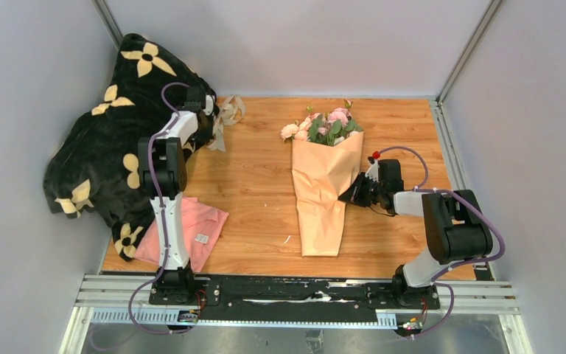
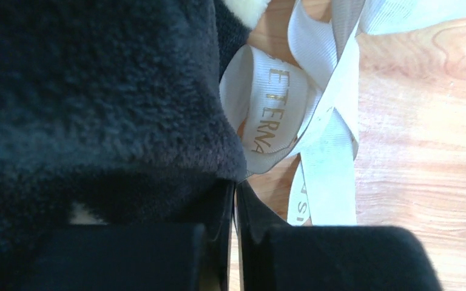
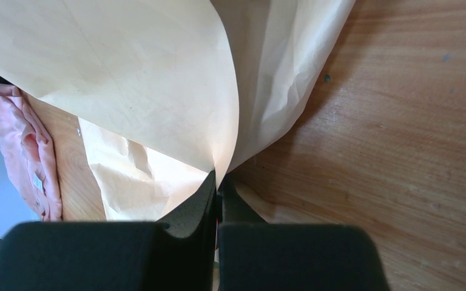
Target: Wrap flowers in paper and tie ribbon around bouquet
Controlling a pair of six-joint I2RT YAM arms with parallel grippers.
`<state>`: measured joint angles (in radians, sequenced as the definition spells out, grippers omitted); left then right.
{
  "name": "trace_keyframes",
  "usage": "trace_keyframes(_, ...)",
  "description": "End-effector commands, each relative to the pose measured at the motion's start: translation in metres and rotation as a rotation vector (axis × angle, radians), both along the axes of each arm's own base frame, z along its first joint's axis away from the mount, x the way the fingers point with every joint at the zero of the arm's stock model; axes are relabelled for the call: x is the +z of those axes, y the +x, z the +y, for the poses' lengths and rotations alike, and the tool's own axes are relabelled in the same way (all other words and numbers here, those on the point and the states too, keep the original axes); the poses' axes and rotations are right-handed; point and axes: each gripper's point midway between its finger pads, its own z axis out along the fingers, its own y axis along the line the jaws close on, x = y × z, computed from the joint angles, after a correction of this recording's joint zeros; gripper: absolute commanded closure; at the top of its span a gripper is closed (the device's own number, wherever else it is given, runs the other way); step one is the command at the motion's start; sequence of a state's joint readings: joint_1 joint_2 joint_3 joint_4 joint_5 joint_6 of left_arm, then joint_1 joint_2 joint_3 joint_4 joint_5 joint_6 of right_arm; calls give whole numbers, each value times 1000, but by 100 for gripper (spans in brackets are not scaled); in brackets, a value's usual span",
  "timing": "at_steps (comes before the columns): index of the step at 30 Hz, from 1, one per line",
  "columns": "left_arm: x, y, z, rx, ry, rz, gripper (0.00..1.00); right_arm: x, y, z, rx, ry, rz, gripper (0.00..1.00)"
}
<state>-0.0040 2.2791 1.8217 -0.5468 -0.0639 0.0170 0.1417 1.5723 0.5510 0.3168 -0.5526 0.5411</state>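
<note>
- Left end effector [image 2: 235, 197] sits at the far left of the tabletop [image 1: 258, 184]. Its two fingers are drawn close, with only a thin slit between them. The wrist view does not show whether anything is pinched there.
- Its fingertips lie right at the edge of the black blanket [image 2: 97, 91], which has cream flower prints and fills the left of that wrist view.
- The ribbon [image 2: 324, 151], cream with gold lettering, lies in loose loops on the wood just beside those fingertips, against the blanket's edge. One strand runs alongside the finger on the right of that view.
- Right end effector [image 3: 218, 185] is closed on the paper [image 3: 127, 79]. It pinches a fold of the peach-orange sheet at the cone's right edge, low over the wood.
- The bouquet [image 1: 320, 214] lies flat near the middle of the tabletop, narrow end toward the arms and wide mouth toward the far wall.
- The flowers [image 1: 324, 124], pink and cream roses with green leaves, stick out of the cone's far end.
- The ribbon lies well apart from the bouquet, off to its far left.
- A pink cloth [image 1: 188, 228] with a small white label lies at the near left, touching the blanket.
</note>
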Motion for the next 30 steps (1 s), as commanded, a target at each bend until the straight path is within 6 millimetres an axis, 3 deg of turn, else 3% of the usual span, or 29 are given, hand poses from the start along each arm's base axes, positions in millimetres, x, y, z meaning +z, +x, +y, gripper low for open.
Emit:
trace_keyframes(1, -1, -22, -6, -39, -27, 64, 100, -17, -18, -8, 5, -80, 72, 100)
trace_keyframes(3, 7, -44, -25, -111, -113, 100, 100, -17, -18, -8, 7, -83, 72, 100)
trace_keyframes(6, 39, -88, -59, -234, -279, 98, 100, -18, -19, -9, 5, -88, 71, 100)
trace_keyframes(9, 98, -131, -83, -386, -376, 40, 100, -21, -20, -9, 8, -90, 79, 100)
trace_keyframes(11, 157, -152, -88, -475, -371, -52, 100, -23, -20, -9, 12, -91, 88, 100)
trace_keyframes(14, 290, -185, -89, -595, -267, -356, 100, -24, -19, -8, 13, -87, 87, 100)
trace_keyframes(15, 323, -201, -91, -633, -222, -443, 100, -24, -19, -8, 10, -83, 88, 100)
trace_keyframes(17, 407, -239, -96, -705, -126, -683, 100, -24, -18, -8, 6, -78, 87, 100)
trace_keyframes(19, 468, -277, -101, -749, -98, -833, 100, -25, -18, -8, 4, -78, 88, 100)
trace_keyframes(21, 488, -302, -105, -773, -113, -858, 100, -25, -18, -8, 5, -81, 88, 100)
trace_keyframes(23, 492, -314, -110, -810, -123, -878, 100, -26, -18, -8, 6, -87, 90, 100)
trace_keyframes(26, 468, -305, -110, -807, -148, -805, 100, -26, -17, -9, 7, -92, 96, 100)
trace_keyframes(30, 414, -290, -127, -855, -235, -640, 100, -27, -17, -11, 7, -107, 103, 100)
